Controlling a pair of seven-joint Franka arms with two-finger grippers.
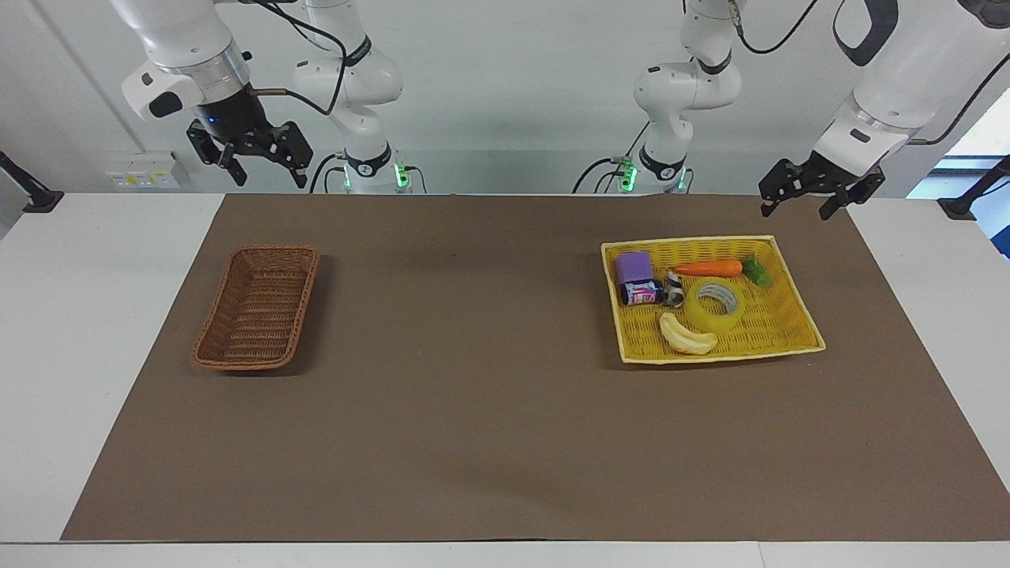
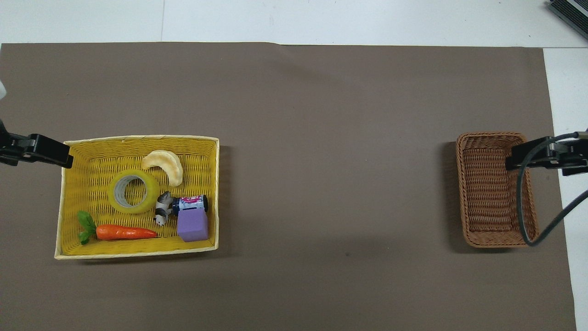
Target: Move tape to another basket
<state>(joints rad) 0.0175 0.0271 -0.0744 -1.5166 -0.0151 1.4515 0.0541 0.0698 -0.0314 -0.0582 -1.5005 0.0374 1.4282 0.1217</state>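
The yellow tape roll (image 1: 712, 306) lies flat in the yellow tray basket (image 1: 781, 331), toward the left arm's end of the table; it also shows in the overhead view (image 2: 133, 191). The narrow brown wicker basket (image 1: 256, 308) stands empty toward the right arm's end, and shows in the overhead view (image 2: 487, 193). My left gripper (image 1: 795, 211) hangs open and empty in the air beside the tray's corner nearest the robots. My right gripper (image 1: 268, 178) hangs open and empty, high above the table edge near the brown basket.
In the tray with the tape are a pale banana (image 1: 686, 334), a carrot (image 1: 708, 268), a purple block (image 1: 634, 267), a small can (image 1: 641, 293) and a small figure (image 2: 161, 214). A brown mat (image 1: 473, 379) covers the table. A cable (image 2: 521, 207) hangs over the brown basket.
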